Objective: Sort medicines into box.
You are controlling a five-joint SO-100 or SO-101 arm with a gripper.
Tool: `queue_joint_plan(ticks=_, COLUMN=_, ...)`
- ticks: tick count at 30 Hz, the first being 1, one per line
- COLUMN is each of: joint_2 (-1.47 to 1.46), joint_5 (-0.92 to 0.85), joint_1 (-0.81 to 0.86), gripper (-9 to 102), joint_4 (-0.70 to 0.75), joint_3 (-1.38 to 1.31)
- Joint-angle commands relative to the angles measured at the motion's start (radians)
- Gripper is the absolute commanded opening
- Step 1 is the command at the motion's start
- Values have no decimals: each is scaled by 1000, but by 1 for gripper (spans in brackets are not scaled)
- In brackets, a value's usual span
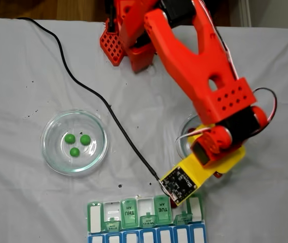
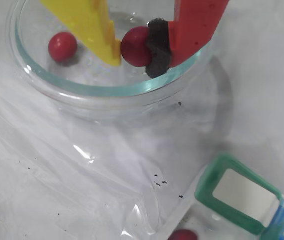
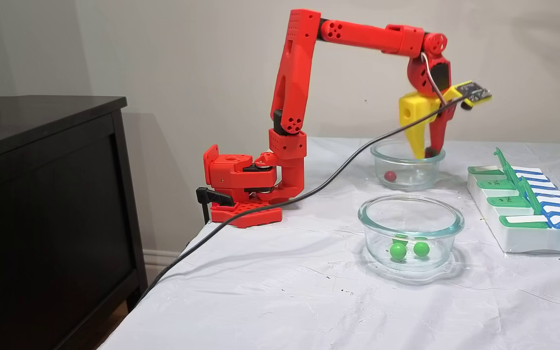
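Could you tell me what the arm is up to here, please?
The red arm is sorting small round pills into a weekly pill box. Its gripper reaches into a glass dish and is closed on a dark red pill, held just above the rim. Another red pill lies in that dish, and one already sits in the box. Three green pills wait in the other dish.

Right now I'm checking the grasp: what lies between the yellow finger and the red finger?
In the wrist view, a dark red pill sits between them, against the red finger's black pad.
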Motion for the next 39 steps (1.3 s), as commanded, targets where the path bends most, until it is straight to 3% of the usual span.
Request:
queue_joint_plan(ticks=1, joint_2=147, joint_5=72, joint_1=83, gripper=0, joint_4=57, joint_3=-187)
queue_joint_plan(ticks=10, joint_2=-34, joint_5=34, joint_1=225, gripper=0, joint_4=112, joint_3=-319)
queue_joint_plan(ticks=14, joint_2=-137, joint_5=15, joint_1=296, gripper=0, joint_4=71, joint_3=-377)
queue_joint_plan(ticks=20, joint_2=-313, joint_5=20, joint_1=314, gripper=0, joint_4=155, joint_3=-552)
queue_joint_plan(ticks=30, joint_2=-299, joint_5=46, joint_1=348, gripper=0, joint_4=35, joint_3=-552)
queue_joint_plan(ticks=39, joint_2=-290, joint_5=29, joint_1=360, gripper=0, joint_4=32, joint_3=-572)
